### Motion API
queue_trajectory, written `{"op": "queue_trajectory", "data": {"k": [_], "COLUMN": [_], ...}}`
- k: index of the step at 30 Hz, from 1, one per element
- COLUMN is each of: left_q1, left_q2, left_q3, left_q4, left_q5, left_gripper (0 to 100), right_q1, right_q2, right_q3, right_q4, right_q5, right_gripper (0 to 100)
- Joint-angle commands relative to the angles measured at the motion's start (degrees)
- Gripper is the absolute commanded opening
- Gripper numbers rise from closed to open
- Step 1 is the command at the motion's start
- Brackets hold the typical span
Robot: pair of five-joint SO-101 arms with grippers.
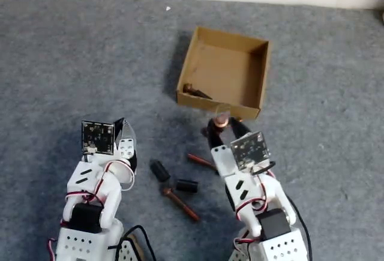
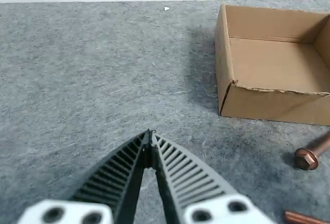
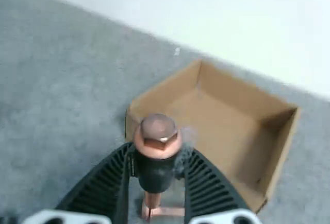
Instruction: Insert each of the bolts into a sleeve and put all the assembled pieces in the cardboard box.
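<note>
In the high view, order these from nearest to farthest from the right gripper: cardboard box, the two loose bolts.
1. cardboard box, just ahead of the right gripper.
2. upper bolt, close behind, slightly left.
3. lower bolt, farther back and left.

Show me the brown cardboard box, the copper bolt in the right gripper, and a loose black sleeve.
Brown cardboard box (image 1: 228, 69), high view, bare floor.
Sleeved copper bolt (image 3: 157, 133), right wrist view, hex head.
Black cylindrical sleeve (image 1: 186, 185), high view, side.
</note>
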Motion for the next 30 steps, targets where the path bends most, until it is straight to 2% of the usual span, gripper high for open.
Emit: {"op": "queue_trajectory", "data": {"k": [1,4,12,16,21,26,30], "left_q1": [-0.75,-0.75,-1.01,-1.01,-1.01,-1.01,-0.92], "left_q2": [-0.4,-0.4,-0.4,-0.4,-0.4,-0.4,-0.22], "left_q3": [1.19,1.19,1.19,1.19,1.19,1.19,1.19], "left_q4": [-0.44,-0.44,-0.44,-0.44,-0.44,-0.44,-0.44], "left_q5": [-0.44,-0.62,-0.62,-0.62,-0.62,-0.62,-0.62], "left_gripper": [1,1,1,1,1,1,1], "right_q1": [1.36,2.42,8.75,11.12,11.65,12.53,12.97], "right_q2": [5.23,15.96,52.62,70.55,87.52,98.33,102.81], "right_q3": [-10.68,-18.95,-35.3,-43.56,-53.14,-58.15,-62.55], "right_q4": [-0.57,-1.19,-20.09,-25.1,-25.19,-24.92,-17.71], "right_q5": [-0.35,-0.35,-0.44,-0.44,-0.44,-0.44,-0.7], "right_gripper": [0.5,0.5,0.5,0.5,0.5,0.7,8.7]}}
